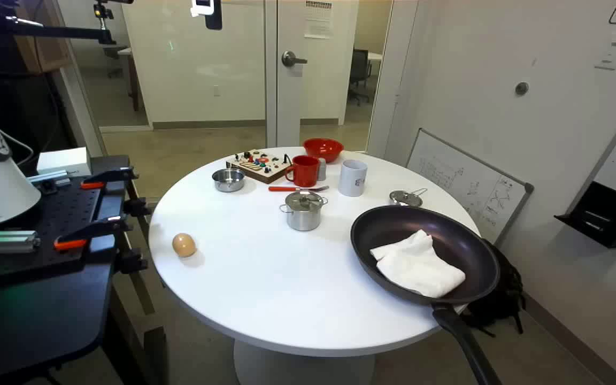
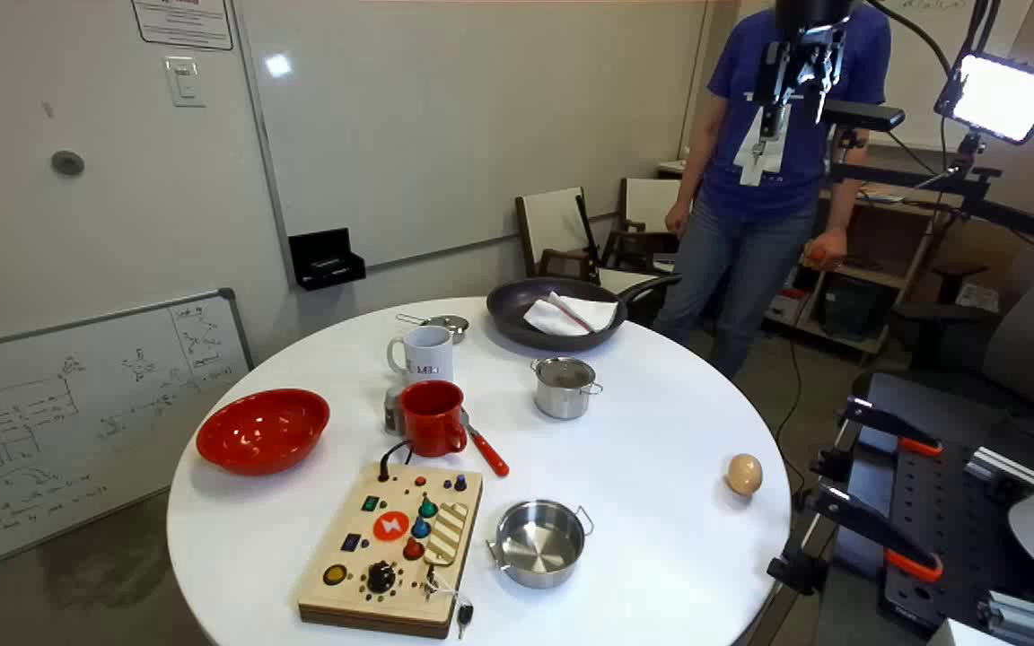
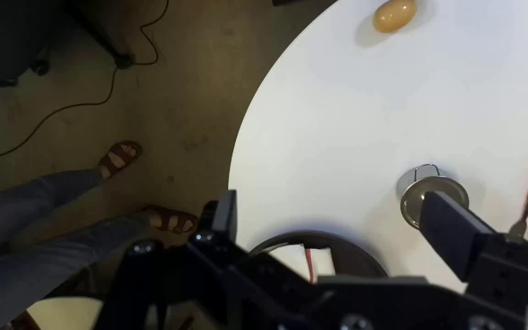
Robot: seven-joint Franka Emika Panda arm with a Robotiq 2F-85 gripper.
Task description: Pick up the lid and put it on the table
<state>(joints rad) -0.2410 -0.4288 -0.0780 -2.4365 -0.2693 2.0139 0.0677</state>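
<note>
1. One tool (image 3: 328,208), jaws spread wide, nothing btwn them, so I've no grip on anything. Wrist view shows it best.
2. Height: in an exterior view it hangs well above the surface (image 2: 652,475); no contact w/ any task item.
3. Lid (image 2: 565,371) pos.: on top of the small steel pot (image 1: 303,220), looks seated flat, approx. mid-surface. In the wrist view the tool partly hides it. Detail on its top: too small to tell.
4. Done, as I judge it: prep only. Jaws ready; pick not done, place not done.
5. Left, my read: line up over the pot, go down, close on the lid, lift it off w/o dragging the pot along, set it on the surface, let go, back off. I.e. basically the whole job.
6. Farther out: black pan (image 1: 463,235) w/ white cloth (image 1: 420,267) in it, near the pot; egg (image 1: 184,245) near the surface's edge, well apart from the pot. Neither belongs to this job, but I'd set the lid down away from the pan, b/c its rim could get in my way.
</note>
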